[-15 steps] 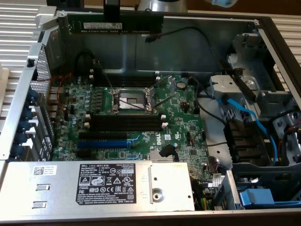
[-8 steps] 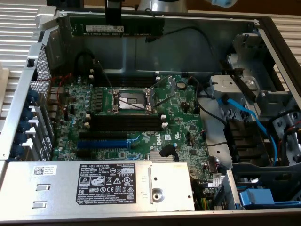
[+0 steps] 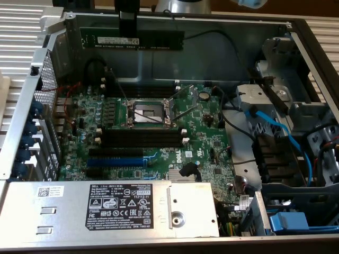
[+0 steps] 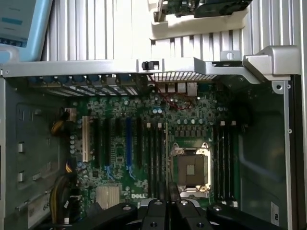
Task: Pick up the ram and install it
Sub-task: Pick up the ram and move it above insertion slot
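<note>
On the exterior view's left stands the silver perforated case wall (image 3: 47, 79). Next, my black gripper (image 3: 127, 34) has its jaws pinching the long, flat, dark green-black ram stick (image 3: 159, 38), held level over the green motherboard (image 3: 212, 143), apart from its long black slots (image 3: 143, 138). Pale blue cables (image 3: 275, 127) lie rightmost.

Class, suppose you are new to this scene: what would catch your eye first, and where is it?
The green circuit board lies in the middle of the open computer case, its square silver processor socket near the centre. At the top of the exterior view, the arm's fingers hold a long dark memory stick level in the air over the case.
</note>
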Robot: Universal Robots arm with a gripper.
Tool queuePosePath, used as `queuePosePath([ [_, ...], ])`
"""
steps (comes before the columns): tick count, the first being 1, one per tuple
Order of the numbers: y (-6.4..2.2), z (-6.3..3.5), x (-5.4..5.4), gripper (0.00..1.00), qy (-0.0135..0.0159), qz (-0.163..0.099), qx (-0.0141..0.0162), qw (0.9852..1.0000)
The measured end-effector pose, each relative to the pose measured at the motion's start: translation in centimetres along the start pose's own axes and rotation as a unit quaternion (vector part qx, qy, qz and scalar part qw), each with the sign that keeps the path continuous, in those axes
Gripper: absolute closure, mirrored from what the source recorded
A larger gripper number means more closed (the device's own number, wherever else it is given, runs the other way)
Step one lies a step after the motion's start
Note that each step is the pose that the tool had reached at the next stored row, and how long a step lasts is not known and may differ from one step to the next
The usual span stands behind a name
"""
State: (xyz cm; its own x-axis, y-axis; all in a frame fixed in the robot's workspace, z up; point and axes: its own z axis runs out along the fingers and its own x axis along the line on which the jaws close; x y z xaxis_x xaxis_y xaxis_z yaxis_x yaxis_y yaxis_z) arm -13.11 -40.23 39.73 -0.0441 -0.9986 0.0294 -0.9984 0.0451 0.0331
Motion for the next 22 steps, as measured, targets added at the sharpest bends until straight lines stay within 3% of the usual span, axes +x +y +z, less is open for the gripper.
queuePosePath([
  [2, -0.04, 0.21, 0.0, 0.88, 0.001, 0.003, 0.0001, 1.0],
  [7, -0.62, 0.51, -0.3, 0.88, 0.0114, 0.004, 0.0018, 0.9999],
  [9, -0.66, 0.67, -0.3, 0.88, 0.0134, 0.004, 0.0034, 0.9999],
  [15, -0.74, 1.26, -0.2, 0.88, 0.0169, 0.006, 0.006, 0.9998],
  [22, -0.92, 2.07, -0.3, 0.88, 0.0172, 0.007, 0.0069, 0.9998],
])
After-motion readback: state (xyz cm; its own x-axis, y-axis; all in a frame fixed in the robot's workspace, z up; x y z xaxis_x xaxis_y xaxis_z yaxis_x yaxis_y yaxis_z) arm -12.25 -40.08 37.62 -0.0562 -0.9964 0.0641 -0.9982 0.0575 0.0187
